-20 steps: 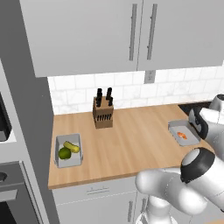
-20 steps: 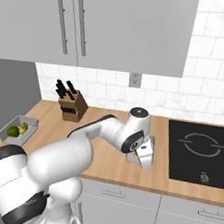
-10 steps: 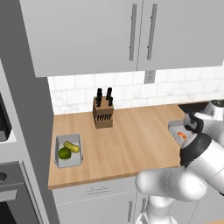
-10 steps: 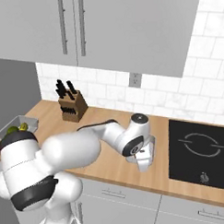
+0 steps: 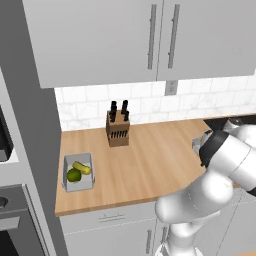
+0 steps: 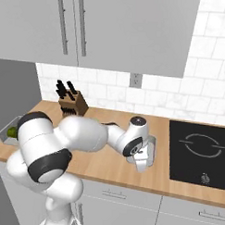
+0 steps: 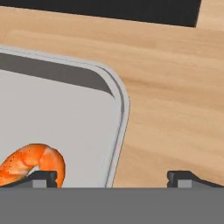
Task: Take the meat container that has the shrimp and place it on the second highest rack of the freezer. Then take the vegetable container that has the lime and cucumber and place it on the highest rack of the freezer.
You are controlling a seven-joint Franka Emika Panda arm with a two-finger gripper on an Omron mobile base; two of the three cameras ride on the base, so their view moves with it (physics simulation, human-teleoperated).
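On the wooden table [image 5: 150, 160], one vegetable container [image 5: 78, 171] with one lime [image 5: 73, 175] and one cucumber [image 5: 82, 167] sits far left of the end effector [image 7: 112, 177], one knife block [image 5: 118, 131] between. One shrimp [image 7: 30, 164] lies in the meat container [image 7: 65, 127], whose rim runs between the spread, empty fingers; one cooktop [image 6: 200, 148] sits right.

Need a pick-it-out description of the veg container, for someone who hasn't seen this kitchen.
Start at the wooden counter under the grey wall cabinets and go to its far left end, past the knife block. The vegetable container is the shallow grey tray near the front edge there. It holds a round green lime and a yellowish-green cucumber.
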